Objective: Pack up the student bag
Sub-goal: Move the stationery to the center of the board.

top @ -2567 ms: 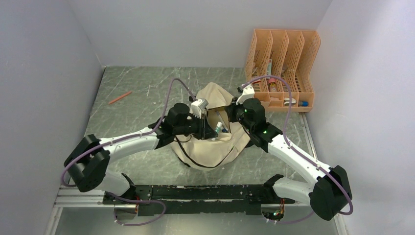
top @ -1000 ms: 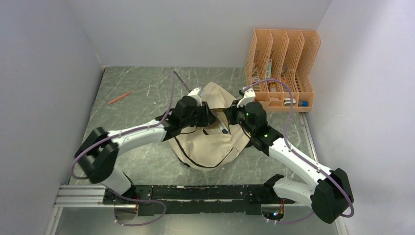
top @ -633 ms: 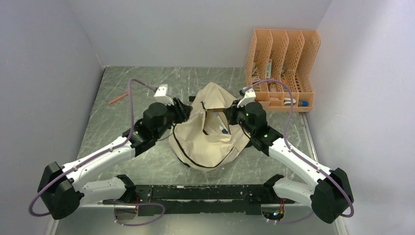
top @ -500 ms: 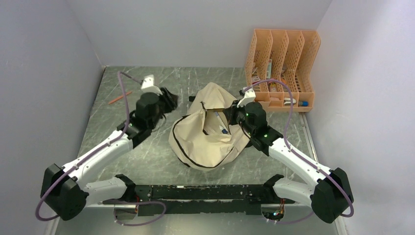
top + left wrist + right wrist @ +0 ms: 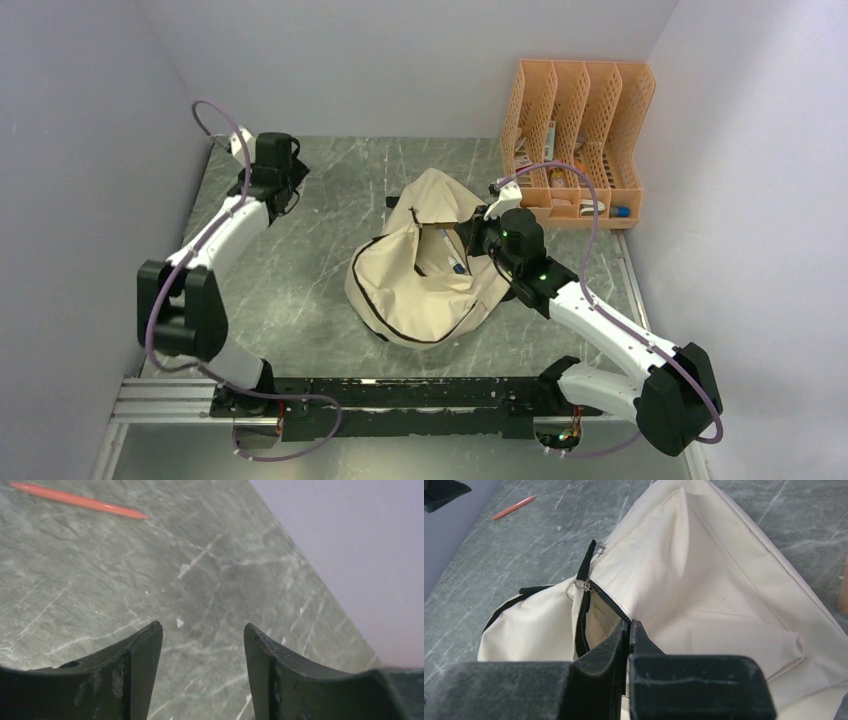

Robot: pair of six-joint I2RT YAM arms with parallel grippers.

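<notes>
Bag [image 5: 420, 290] lies crumpled at ctr of the table [image 5: 300, 300] in the top view: cream fabric w/ black zipper [image 5: 584, 615], opening facing up and toward the right arm. Right gripper [image 5: 629, 625] sits at the bag's right edge, just right of ctr in the top view [image 5: 480, 232]. Its fingers are pressed together, pinching the zipper edge of the opening, w/ fabric rising to a peak beyond it. Left gripper [image 5: 202, 630] is well apart from the bag, upper left of the top view [image 5: 283, 192], near the far left corner. Its fingers are spread w/ nothing btw them, bare table below. An orange pen [image 5: 75, 500] lies on the table at upper left of the left wrist view, and upper left in the right wrist view too. Orange organizer [image 5: 575, 130] stands upper right by the back wall, near the bag
</notes>
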